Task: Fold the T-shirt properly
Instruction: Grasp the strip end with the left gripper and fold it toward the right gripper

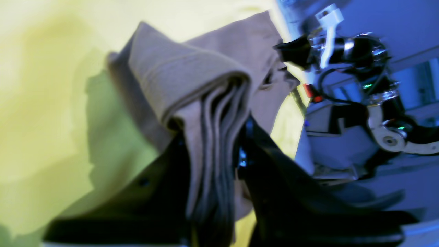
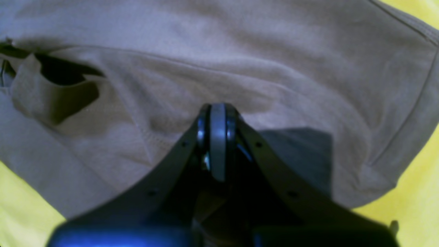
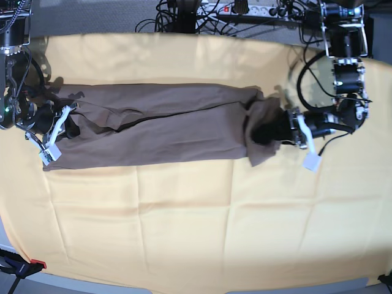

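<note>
The taupe T-shirt [image 3: 159,131] lies as a long folded strip across the yellow cloth, running left to right. My left gripper [image 3: 264,133] is at its right end. In the left wrist view that gripper [image 1: 210,137] is shut on several bunched layers of the T-shirt [image 1: 192,65], lifted a little off the cloth. My right gripper [image 3: 68,125] is at the strip's left end. Seen from the right wrist, the right gripper [image 2: 217,109] is shut, its tips above the T-shirt [image 2: 260,55], with nothing between them.
A large yellow cloth [image 3: 202,233] covers the table. Cables and a power strip [image 3: 239,8] lie along the back edge. A clamp [image 3: 24,267] sits at the front left corner. The other arm [image 1: 360,68] shows beyond the shirt in the left wrist view.
</note>
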Available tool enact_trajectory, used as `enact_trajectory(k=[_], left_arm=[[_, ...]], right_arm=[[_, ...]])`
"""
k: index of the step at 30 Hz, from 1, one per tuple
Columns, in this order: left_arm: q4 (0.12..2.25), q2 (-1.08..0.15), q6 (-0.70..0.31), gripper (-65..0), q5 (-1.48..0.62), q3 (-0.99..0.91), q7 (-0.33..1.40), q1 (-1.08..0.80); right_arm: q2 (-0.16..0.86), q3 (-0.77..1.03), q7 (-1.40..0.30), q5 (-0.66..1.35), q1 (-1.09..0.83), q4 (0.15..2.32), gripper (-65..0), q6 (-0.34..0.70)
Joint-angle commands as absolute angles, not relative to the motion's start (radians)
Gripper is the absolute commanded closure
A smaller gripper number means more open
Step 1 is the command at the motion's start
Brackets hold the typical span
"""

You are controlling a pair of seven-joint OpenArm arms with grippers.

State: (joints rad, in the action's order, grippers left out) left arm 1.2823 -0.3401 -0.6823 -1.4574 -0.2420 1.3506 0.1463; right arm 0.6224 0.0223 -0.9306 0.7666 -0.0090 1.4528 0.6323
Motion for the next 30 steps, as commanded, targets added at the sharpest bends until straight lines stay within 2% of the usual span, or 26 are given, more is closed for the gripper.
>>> enact_trajectory(k=[1,12,15,20,28,30], left_arm=[[1.3,-0.331,-0.692,0.0,-1.484,-0.247,1.34,0.167],[1.299,-0.106,-0.698,0.0,-1.484,-0.247,1.335,0.167],[1.299,-0.063,-0.698,0.0,-1.427,-0.247,1.288,0.167],[1.299,-0.009,-0.698,0.0,-1.289,-0.246,1.192,0.167],[1.299,0.02,-0.698,0.0,-1.29,-0.159,1.19,0.161],[1.299,0.02,-0.698,-10.3,-1.29,-0.121,1.181,0.161]], right_arm=[[0.631,0.02,-0.938,0.754,-0.003,1.453,0.0,0.628],[0.631,0.02,-0.938,0.754,-0.003,1.453,0.0,0.628],[0.631,0.02,-0.938,0.754,-0.003,1.453,0.0,0.629],[0.631,0.02,-0.938,0.754,-0.003,1.453,0.0,0.637],[0.632,0.02,-0.938,0.754,-0.003,1.453,0.0,0.665],[0.632,0.02,-0.938,0.754,-0.003,1.453,0.0,0.665]])
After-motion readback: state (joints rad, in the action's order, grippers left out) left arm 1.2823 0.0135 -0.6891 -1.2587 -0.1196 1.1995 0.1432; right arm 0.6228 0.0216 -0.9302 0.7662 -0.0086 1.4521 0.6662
